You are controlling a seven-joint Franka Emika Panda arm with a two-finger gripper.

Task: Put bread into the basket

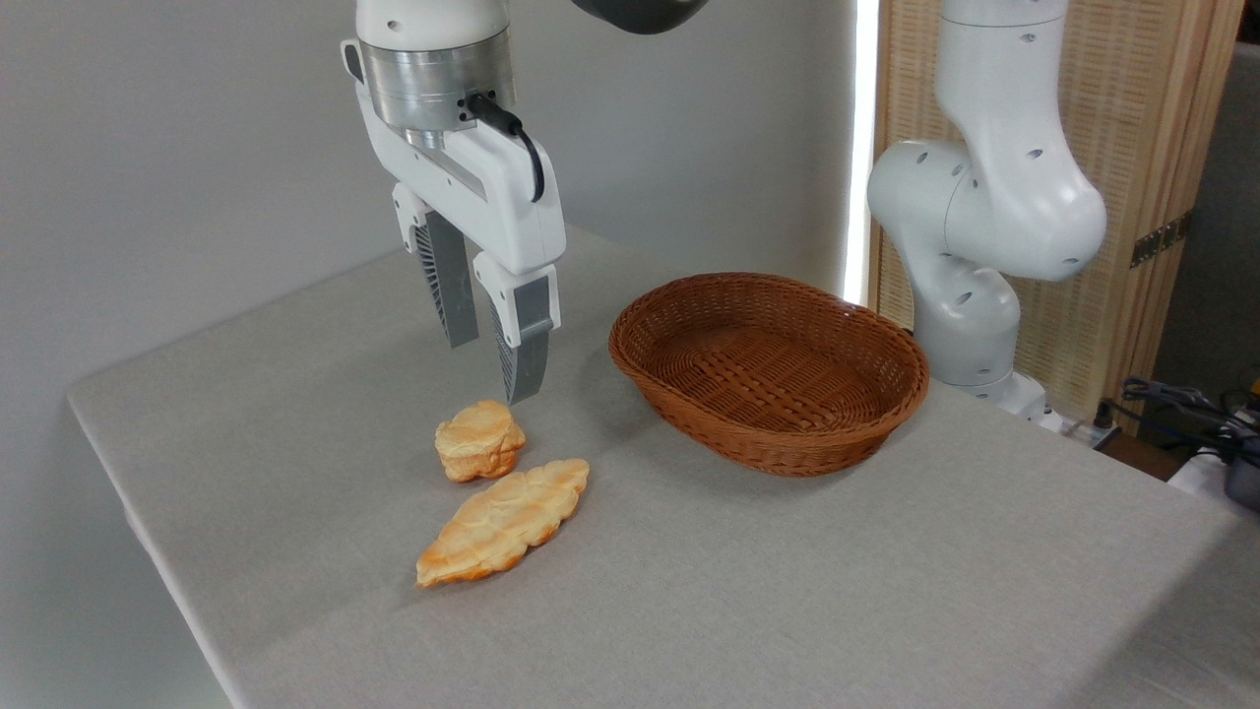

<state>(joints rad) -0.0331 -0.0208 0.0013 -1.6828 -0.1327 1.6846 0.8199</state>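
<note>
The bread (pixel 479 439), a small chunky golden-orange bun with a pale lumpy top, lies on the grey table. My gripper (pixel 489 371) hangs well above it and slightly behind, open, with nothing between its ribbed grey fingers (pixel 522 364). The nearer fingertip ends well above the bun's top right edge. The reddish-brown oval wicker basket (pixel 769 369) stands to the right of the bun, with nothing in it.
A longer, flat leaf-shaped golden pastry (pixel 504 521) lies right in front of the bun, almost touching it. The arm's white base (pixel 975 236) stands behind the basket at the right. The table's left edge (pixel 138 512) drops off beyond the bun.
</note>
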